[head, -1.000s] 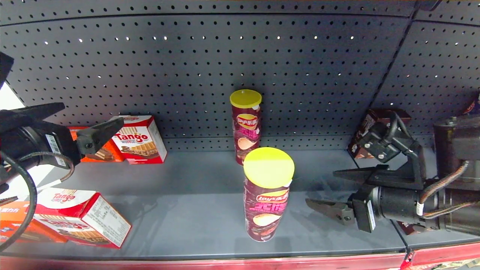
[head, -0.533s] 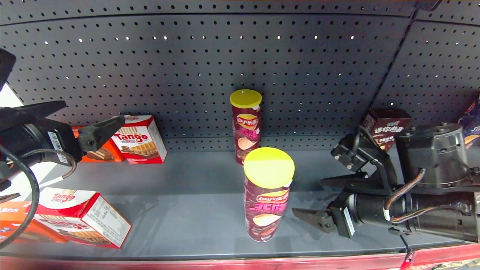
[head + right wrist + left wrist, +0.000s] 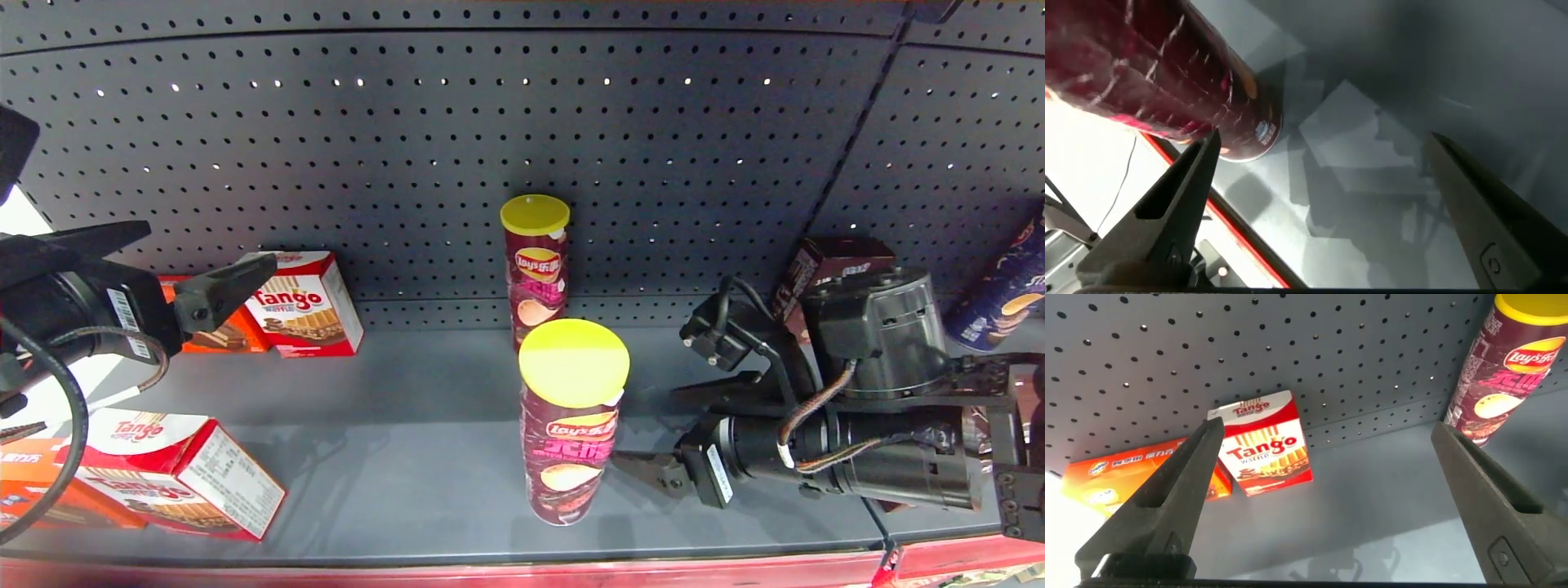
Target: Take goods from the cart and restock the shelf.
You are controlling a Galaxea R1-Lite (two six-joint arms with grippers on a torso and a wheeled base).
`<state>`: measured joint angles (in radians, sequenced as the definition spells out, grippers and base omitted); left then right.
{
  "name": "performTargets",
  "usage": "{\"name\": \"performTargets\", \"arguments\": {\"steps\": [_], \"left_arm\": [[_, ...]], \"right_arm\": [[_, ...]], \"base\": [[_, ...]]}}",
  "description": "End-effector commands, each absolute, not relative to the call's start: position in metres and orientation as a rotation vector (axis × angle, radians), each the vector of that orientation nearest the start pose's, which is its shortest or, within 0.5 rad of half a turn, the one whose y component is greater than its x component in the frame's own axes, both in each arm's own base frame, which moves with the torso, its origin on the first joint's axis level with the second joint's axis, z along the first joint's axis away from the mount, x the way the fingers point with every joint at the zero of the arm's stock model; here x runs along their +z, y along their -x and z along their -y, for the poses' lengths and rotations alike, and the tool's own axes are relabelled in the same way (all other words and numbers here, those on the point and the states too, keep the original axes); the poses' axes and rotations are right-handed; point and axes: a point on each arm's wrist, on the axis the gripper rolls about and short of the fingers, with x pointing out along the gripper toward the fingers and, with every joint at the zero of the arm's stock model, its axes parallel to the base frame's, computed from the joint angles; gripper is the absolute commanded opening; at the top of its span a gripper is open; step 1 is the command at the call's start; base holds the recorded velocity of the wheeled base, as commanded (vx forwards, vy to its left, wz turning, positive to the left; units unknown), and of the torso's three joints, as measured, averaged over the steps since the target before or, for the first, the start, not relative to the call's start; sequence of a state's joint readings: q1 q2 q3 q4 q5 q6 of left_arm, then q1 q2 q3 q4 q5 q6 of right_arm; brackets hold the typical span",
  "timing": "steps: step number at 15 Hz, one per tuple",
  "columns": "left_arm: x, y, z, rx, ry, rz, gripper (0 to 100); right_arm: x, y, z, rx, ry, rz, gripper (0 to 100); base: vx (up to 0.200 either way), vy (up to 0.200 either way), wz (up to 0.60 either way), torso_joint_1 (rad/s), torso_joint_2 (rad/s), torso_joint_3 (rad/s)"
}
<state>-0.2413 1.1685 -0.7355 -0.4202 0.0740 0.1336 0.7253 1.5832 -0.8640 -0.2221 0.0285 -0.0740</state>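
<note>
Two maroon chip cans with yellow lids stand on the grey shelf (image 3: pixel 392 457), the front can (image 3: pixel 571 433) ahead of the back can (image 3: pixel 536 273) by the pegboard. My right gripper (image 3: pixel 653 429) lies open just right of the front can, its lower fingertip at or touching the can's side. In the right wrist view the front can (image 3: pixel 1167 73) sits beside one finger, outside the open right gripper (image 3: pixel 1324 140). My left gripper (image 3: pixel 208 245) hovers open at the far left, in front of a red-and-white wafer box (image 3: pixel 306 304). The left wrist view shows the left gripper (image 3: pixel 1327 429), the wafer box (image 3: pixel 1266 445) and a chip can (image 3: pixel 1507 367).
An orange box (image 3: pixel 220 335) lies left of the wafer box. Another wafer box (image 3: pixel 175 478) and an orange box (image 3: pixel 41 490) lie at the front left. A dark brown box (image 3: pixel 824 257) and a blue can (image 3: pixel 1004 294) stand at the right. The shelf's red front lip (image 3: pixel 490 572) runs along the bottom.
My right arm has swung left along the shelf toward the front can. The can has shifted slightly left. The left gripper has hardly moved.
</note>
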Motion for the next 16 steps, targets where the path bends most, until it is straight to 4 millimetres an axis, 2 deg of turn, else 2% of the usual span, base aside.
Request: {"name": "performTargets", "arguments": {"steps": [1, 4, 6, 11, 16], "left_arm": [[0.269, -0.171, 0.04, -0.167, -0.136, -0.007, 100], [0.268, -0.171, 0.04, -0.167, -0.136, -0.009, 100], [0.269, -0.171, 0.04, -0.167, -0.136, -0.007, 100], [0.269, -0.171, 0.04, -0.167, -0.136, -0.007, 100], [0.267, -0.171, 0.04, -0.168, -0.137, -0.012, 100]], "right_arm": [[0.191, -0.206, -0.184, 0.757, 0.245, -0.456, 100], [0.193, -0.202, -0.17, 0.731, 0.236, -0.454, 100], [0.193, -0.205, -0.169, 0.719, 0.233, -0.455, 100], [0.189, -0.212, -0.189, 0.757, 0.248, -0.463, 100], [0.187, -0.213, -0.194, 0.767, 0.252, -0.466, 100]], "base": [[0.0, 0.0, 0.0, 0.0, 0.0, 0.0], [0.0, 0.0, 0.0, 0.0, 0.0, 0.0], [0.0, 0.0, 0.0, 0.0, 0.0, 0.0], [0.0, 0.0, 0.0, 0.0, 0.0, 0.0], [0.0, 0.0, 0.0, 0.0, 0.0, 0.0]]}}
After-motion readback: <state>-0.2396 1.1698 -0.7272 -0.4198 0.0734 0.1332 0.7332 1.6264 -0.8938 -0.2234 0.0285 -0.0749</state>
